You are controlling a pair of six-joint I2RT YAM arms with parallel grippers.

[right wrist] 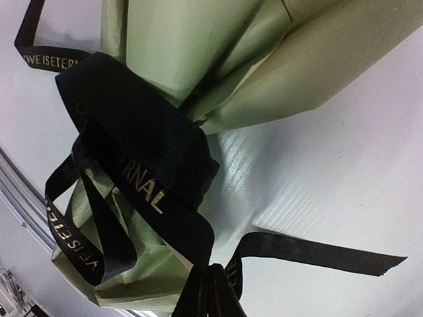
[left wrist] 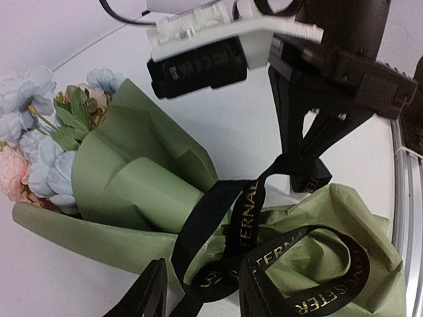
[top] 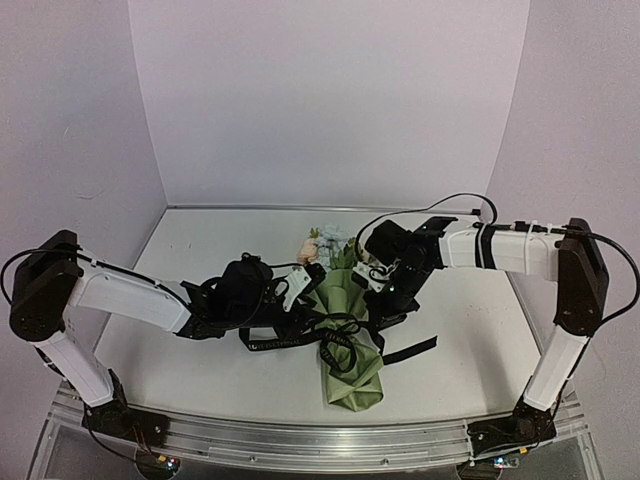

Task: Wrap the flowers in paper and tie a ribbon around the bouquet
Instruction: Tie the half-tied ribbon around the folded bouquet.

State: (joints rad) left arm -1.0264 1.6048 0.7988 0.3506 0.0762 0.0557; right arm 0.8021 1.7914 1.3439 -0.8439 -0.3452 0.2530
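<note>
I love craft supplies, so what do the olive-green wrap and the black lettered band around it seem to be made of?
Olive-green cone wrap: likely matte paper; it holds sharp folds and crumples at its tail. Narrow black lettered ribbon: probably woven fabric with a slight sheen; fine ribs show, and it drapes in soft loops.

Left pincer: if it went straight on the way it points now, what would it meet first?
Most likely the ribbon, crossing just ahead of the left pincer between its open fingers, with the olive paper directly behind it. Depth is unclear from the wrist view.
</note>
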